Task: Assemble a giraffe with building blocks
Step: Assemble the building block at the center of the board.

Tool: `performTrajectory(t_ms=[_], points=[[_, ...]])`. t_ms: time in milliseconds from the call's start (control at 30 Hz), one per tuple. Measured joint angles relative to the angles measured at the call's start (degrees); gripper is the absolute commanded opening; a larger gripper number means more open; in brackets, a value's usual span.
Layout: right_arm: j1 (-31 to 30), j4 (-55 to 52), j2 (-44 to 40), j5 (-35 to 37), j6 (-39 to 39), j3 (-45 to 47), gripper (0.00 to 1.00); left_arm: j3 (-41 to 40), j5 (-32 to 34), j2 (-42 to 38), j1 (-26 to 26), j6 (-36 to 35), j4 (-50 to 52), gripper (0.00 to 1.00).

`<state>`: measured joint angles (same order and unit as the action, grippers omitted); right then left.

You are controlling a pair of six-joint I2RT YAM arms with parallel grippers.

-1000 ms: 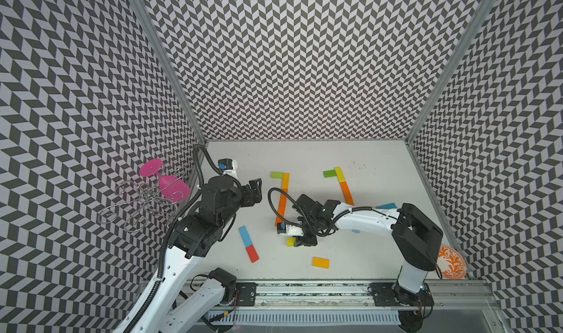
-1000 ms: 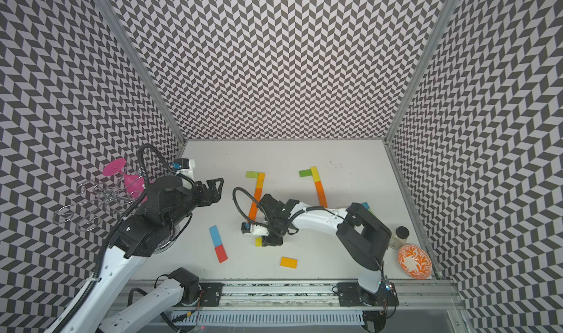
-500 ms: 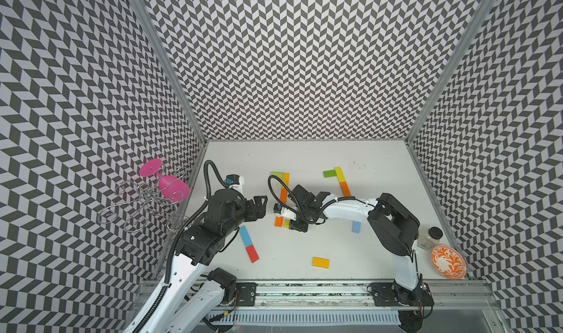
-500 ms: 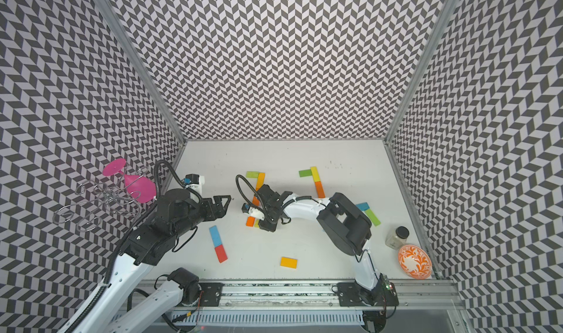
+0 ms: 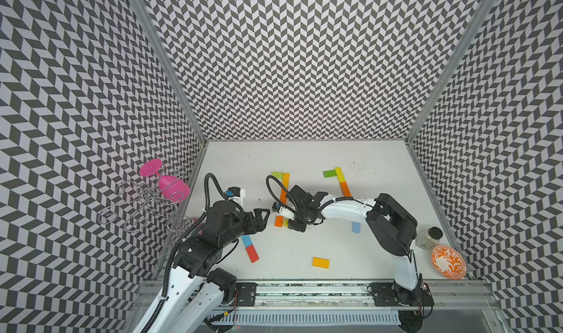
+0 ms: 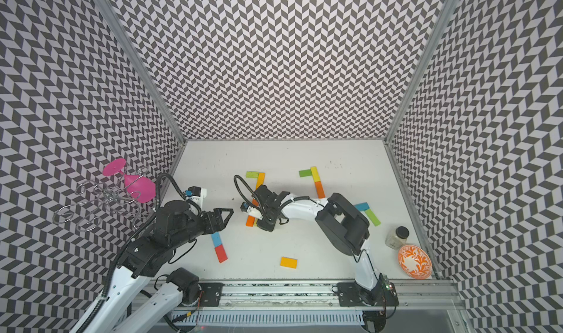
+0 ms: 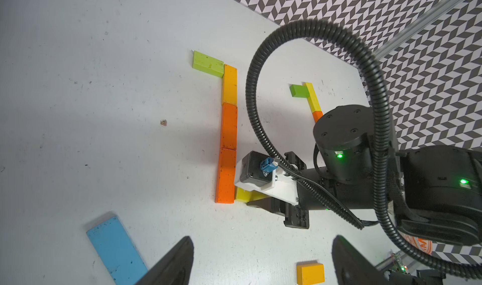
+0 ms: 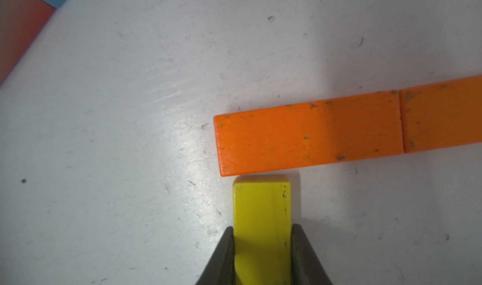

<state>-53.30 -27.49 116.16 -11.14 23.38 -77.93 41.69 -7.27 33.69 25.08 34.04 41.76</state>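
A line of blocks lies flat on the table: a green block, a yellow-orange one and orange ones down to the nearest orange block. My right gripper is shut on a yellow block, held low with its end against that orange block's side, near its end. Both top views show this gripper beside the line. Left of it, my left gripper hovers open and empty, above a blue block.
A blue block and a red block lie end to end at front left, an orange-yellow block at the front. A second green-yellow-orange line lies further back. A jar and bowl stand right; a wire rack hangs left.
My right gripper has carried the yellow block back to the side of the nearest orange block. My left gripper has moved down and toward the front, staying open.
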Motion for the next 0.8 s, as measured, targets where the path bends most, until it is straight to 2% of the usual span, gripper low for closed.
performTrajectory(t_ms=[233, 533, 800], points=[[-0.81, -1.03, 0.63, 0.28, 1.14, -1.11, 0.25, 0.00, 0.02, 0.00, 0.00, 0.13, 0.02, 0.84], [-0.96, -1.51, 0.85, 1.40, 1.90, -1.44, 0.37, 0.00, 0.02, 0.00, 0.00, 0.13, 0.02, 0.84], [-0.96, -1.66, 0.87, 1.81, 1.97, -1.53, 0.38, -0.02, 0.02, 0.00, 0.00, 0.13, 0.02, 0.84]])
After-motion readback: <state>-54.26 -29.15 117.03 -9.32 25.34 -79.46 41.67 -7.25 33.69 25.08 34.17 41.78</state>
